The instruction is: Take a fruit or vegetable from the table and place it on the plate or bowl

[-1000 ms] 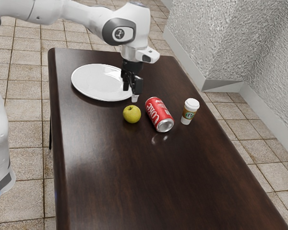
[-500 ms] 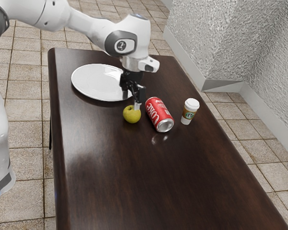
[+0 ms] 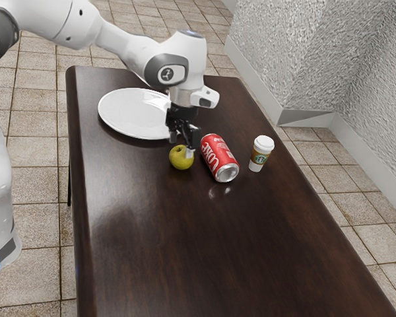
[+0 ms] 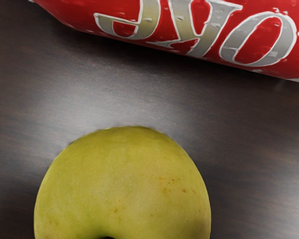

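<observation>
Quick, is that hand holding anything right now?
Hand: open, down at the apple, holding nothing.

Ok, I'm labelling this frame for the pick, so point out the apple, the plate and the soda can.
apple (image 3: 179, 160): exterior view, its lower front skin.
plate (image 3: 129, 111): exterior view, bare middle of the dish.
soda can (image 3: 218, 157): exterior view, the red side wall.

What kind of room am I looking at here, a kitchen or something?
Probably a computer-rendered dining or kitchen-like room. A dark wooden table stands on a tiled floor near a textured wall, and it carries a plate, apple, can and cup.
</observation>
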Robot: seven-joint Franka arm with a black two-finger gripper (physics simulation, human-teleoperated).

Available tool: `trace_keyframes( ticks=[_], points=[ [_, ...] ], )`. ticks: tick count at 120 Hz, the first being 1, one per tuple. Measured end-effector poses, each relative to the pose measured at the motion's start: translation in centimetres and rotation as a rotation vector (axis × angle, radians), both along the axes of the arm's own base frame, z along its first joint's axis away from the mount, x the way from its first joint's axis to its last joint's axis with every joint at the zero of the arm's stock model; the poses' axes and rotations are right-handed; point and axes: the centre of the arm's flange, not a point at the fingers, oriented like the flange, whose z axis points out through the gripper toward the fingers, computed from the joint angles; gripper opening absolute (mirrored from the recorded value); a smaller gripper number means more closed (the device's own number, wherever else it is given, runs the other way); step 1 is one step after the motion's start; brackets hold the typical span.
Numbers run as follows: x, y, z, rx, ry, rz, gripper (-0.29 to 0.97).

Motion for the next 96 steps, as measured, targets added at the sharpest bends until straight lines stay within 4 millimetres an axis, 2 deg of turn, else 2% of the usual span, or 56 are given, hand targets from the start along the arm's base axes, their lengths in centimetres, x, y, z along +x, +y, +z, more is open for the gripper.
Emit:
trace_keyframes(
  ticks=[58, 96],
  points=[
    [0.7, 0.3, -2.7, -0.006, 0.017, 0.013, 0.68],
    [1.1, 0.4, -3.7, -0.007, 0.021, 0.019, 0.68]
  ],
)
